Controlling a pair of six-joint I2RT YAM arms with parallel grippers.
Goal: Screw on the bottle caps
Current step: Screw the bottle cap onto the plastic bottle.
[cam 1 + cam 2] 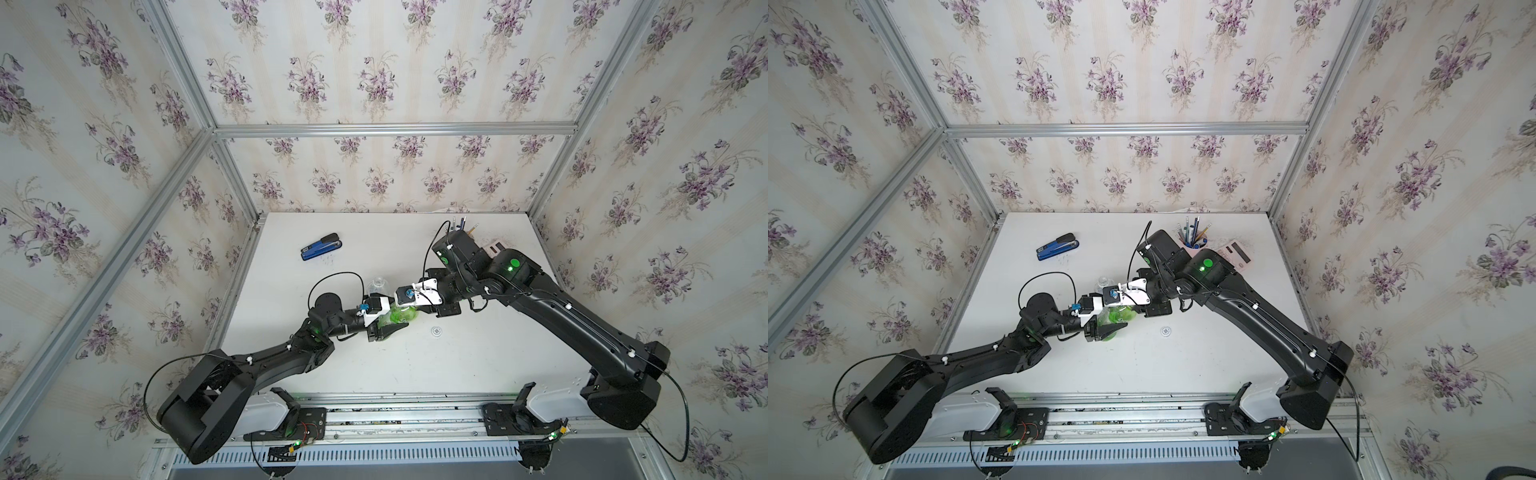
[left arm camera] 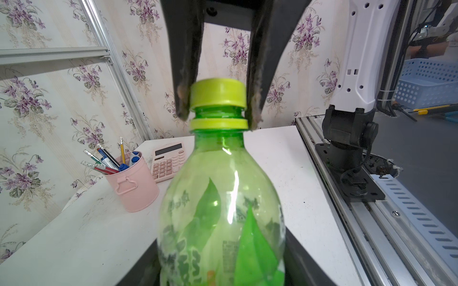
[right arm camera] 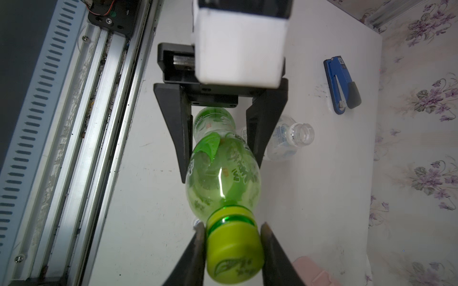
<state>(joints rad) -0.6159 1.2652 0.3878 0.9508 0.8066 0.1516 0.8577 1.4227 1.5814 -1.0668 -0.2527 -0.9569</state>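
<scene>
The translucent green bottle (image 1: 401, 314) (image 3: 223, 173) is held upright above mid-table, and my left gripper (image 3: 221, 170) is shut on its body from the side. The yellow-green cap (image 2: 218, 94) (image 3: 234, 250) sits on the bottle's neck, with a strip of green thread showing under it. My right gripper (image 2: 219, 118) (image 3: 233, 227) comes down from above, its fingers pressed against both sides of that cap. Just behind stands the clear bottle (image 3: 285, 138) (image 1: 378, 286), mouth open. The white cap (image 1: 436, 331) (image 1: 1166, 331) lies on the table to the right of the green bottle.
A blue stapler (image 1: 321, 246) lies at the back left. A pink pen cup (image 2: 133, 183) (image 1: 1192, 241) and a calculator (image 2: 168, 161) sit at the back right. Along the table's front edge runs the aluminium rail (image 3: 81, 138) carrying the arm bases.
</scene>
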